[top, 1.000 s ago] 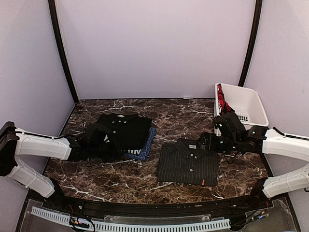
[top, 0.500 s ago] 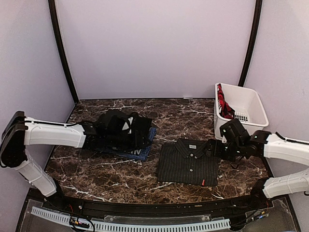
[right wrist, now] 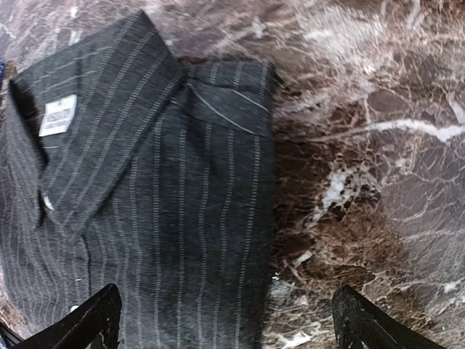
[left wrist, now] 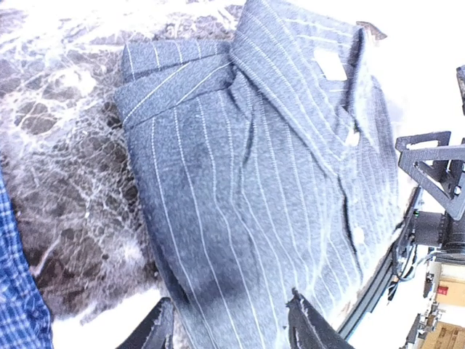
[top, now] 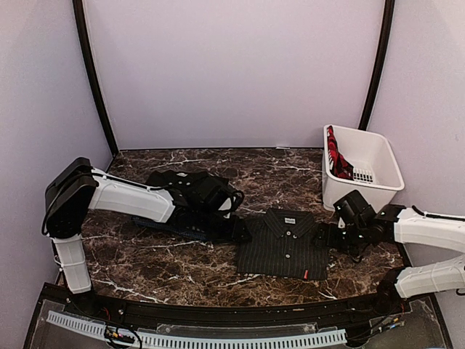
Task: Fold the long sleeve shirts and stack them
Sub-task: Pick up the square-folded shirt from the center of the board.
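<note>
**A:** Black pinstriped shirt [top: 283, 246] lies folded in the lower middle of the overhead frame, collar toward the top, on the marble tabletop [top: 138, 265]. Why are both arms at it?

**B:** They bracket it. The left gripper [top: 238, 231] sits at its left edge and the right gripper [top: 325, 236] at its right edge. My guess is that they mean to lift the folded packet evenly from both sides so the fold doesn't spill.

**A:** Is either one gripping?

**B:** No. In the left wrist view the fingertips [left wrist: 156, 334] stand apart at the bottom of the frame. The shirt's side fold lies below and between them, and nothing is pinched. The right pincer is spread wide, its fingers in the two bottom corners of its own view, over the shirt's edge and bare marble.

**A:** And the other shirts?

**B:** The plain black shirt [top: 195, 187] is heaped left of centre, partly under the left arm. It rests on the blue shirt [left wrist: 16, 291], which shows as a strip at the lower left of the left wrist view. That reads as the stack, so the pinstriped one probably goes on top.

**A:** The basket?

**B:** The white plastic basket [top: 385, 166] is at the right of the frame, apart from the shirts. A red-and-black garment [top: 334, 154] hangs at its left rim.
</note>
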Controlling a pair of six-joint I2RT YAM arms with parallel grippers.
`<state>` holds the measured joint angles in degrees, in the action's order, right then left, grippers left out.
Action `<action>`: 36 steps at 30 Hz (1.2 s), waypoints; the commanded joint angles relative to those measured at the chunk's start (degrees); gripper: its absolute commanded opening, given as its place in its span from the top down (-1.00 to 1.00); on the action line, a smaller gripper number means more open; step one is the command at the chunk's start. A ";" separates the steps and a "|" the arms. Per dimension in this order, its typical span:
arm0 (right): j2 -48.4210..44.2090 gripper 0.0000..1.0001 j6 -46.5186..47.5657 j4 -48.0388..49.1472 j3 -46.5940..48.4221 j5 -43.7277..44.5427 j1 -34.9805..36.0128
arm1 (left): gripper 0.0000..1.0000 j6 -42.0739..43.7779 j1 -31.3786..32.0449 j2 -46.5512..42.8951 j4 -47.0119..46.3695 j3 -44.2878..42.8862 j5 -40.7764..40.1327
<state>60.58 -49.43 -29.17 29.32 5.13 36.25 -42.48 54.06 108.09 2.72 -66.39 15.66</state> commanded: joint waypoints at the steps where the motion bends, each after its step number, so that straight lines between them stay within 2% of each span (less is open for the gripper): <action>1: 1.58 -0.94 -0.94 3.70 -1.63 -2.48 -1.36 | -0.04 1.53 0.76 1.79 2.59 -2.94 0.00; 16: 7.10 -0.74 -0.76 13.89 -5.50 -7.06 -2.41 | -0.07 1.86 3.27 8.88 7.56 -8.01 -4.21; 19: 7.20 -0.61 -0.74 15.11 -5.86 -8.01 -2.41 | 0.05 0.89 3.70 9.58 7.58 -8.84 -3.95; 24: 6.35 -0.23 -1.11 18.16 -7.26 -10.73 -2.41 | 0.45 -0.22 3.86 9.77 7.00 -9.53 -3.05; 25: 6.17 -0.10 -1.11 18.46 -7.40 -11.24 -2.41 | 0.59 -0.27 3.86 9.72 7.14 -9.89 -3.02; 29: 5.37 0.60 -0.72 18.33 -7.08 -12.20 -2.41 | 0.95 -0.28 3.86 9.64 8.31 -11.50 -3.43; 31: 4.85 0.84 -0.12 18.19 -6.51 -12.90 -2.41 | 1.00 0.00 3.87 9.45 9.64 -12.83 -4.47; 33: 4.52 1.00 0.60 17.53 -5.33 -13.50 -2.41 | 1.00 0.55 3.94 8.93 10.94 -14.20 -5.55; 36: 3.87 1.00 1.70 16.43 -3.02 -14.31 -2.33 | 1.00 1.63 3.89 7.38 11.94 -16.01 -6.90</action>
<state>65.87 -49.41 -12.47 23.03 -6.28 33.74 -42.48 57.49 117.54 12.05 -79.00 10.83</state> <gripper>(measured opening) 0.026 0.037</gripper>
